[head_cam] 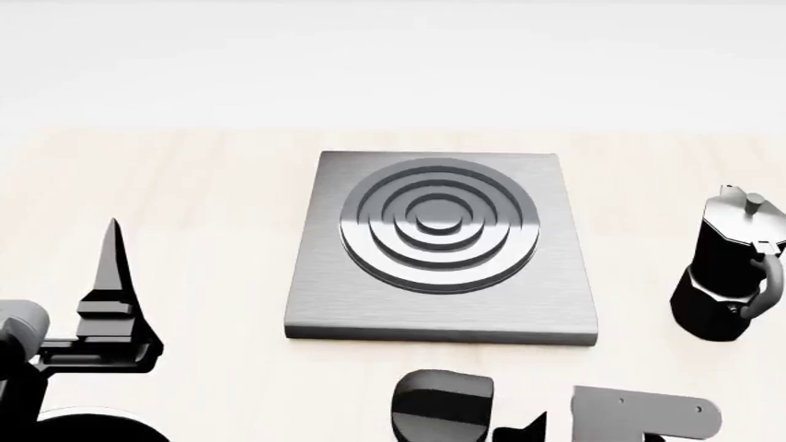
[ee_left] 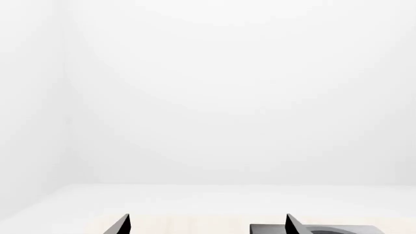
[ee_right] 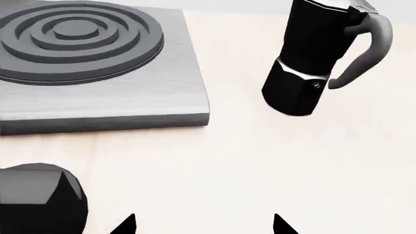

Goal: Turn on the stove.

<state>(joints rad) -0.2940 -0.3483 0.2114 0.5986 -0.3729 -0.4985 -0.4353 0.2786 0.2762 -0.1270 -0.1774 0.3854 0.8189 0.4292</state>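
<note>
Brushed-grey stove (head_cam: 443,249) sits untouched on my worktop (head_cam: 197,203); both hands, left hand (ee_left: 206,225) and right hand (ee_right: 204,225), gape empty, knob (head_cam: 440,405) unturned.

Bare table (head_cam: 209,230) is seen left of the stove (head_cam: 443,249), open for passage. The right side is blocked by 1 moka pot (head_cam: 731,276), standing apart from the slab. The near edge is partly crowded by a black rounded object (head_cam: 443,405).
</note>
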